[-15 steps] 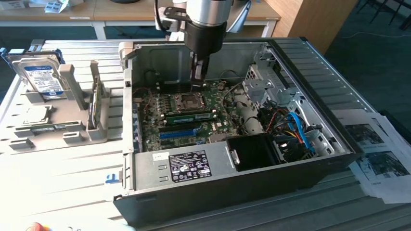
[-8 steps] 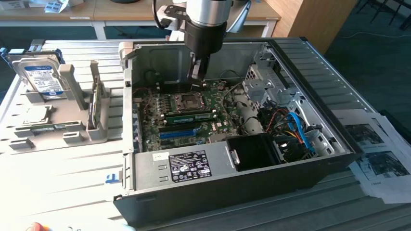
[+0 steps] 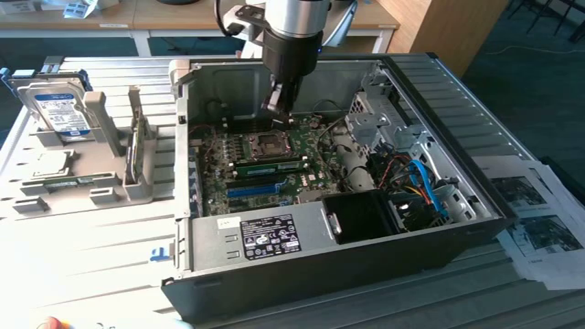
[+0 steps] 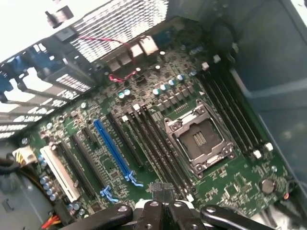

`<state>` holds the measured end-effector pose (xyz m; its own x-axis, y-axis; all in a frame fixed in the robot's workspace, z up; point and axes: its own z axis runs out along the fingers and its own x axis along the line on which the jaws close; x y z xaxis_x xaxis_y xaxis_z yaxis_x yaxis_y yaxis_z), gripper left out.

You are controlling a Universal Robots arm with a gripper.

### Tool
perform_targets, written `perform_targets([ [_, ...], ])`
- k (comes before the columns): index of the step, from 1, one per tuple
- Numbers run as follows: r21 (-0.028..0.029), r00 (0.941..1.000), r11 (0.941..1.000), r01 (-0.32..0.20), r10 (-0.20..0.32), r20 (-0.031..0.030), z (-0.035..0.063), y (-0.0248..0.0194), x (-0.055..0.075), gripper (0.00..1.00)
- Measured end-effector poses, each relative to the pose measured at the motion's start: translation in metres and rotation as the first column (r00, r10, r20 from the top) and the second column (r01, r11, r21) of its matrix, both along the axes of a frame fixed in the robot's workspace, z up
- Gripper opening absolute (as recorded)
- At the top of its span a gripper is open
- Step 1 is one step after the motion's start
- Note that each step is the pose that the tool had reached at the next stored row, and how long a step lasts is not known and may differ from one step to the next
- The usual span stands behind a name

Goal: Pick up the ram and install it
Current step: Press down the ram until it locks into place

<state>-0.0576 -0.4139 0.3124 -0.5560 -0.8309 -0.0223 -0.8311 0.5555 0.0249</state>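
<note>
The ram (image 3: 270,165), a long green stick, stands in a motherboard slot beside the empty CPU socket (image 3: 270,143) inside the open computer case (image 3: 320,253). My gripper (image 3: 277,110) hangs above the motherboard, apart from the ram, on the ram's side of the socket. In the wrist view my gripper (image 4: 163,197) is shut, its black fingers pressed together with nothing between them. It hovers over the dark memory slots (image 4: 156,143) that run between the blue slot (image 4: 113,149) and the CPU socket (image 4: 201,142).
On the exterior view's left, a grey holder tray (image 3: 92,188) carries a hard drive (image 3: 59,110), a chip and a thin upright board (image 3: 137,147). Cables (image 3: 425,185) and a black shroud (image 3: 366,212) fill the case's right side. Papers (image 3: 539,219) lie beyond it.
</note>
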Motion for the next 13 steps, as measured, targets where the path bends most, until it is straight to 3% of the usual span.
perform_targets([
  [6,0.0001,0.9945,0.9945,0.105,-0.105,0.0,0.0,0.0,0.0,0.1],
  [13,0.0001,0.9738,0.9738,0.228,-0.228,-0.0001,0.0,0.0,0.0,0.1],
])
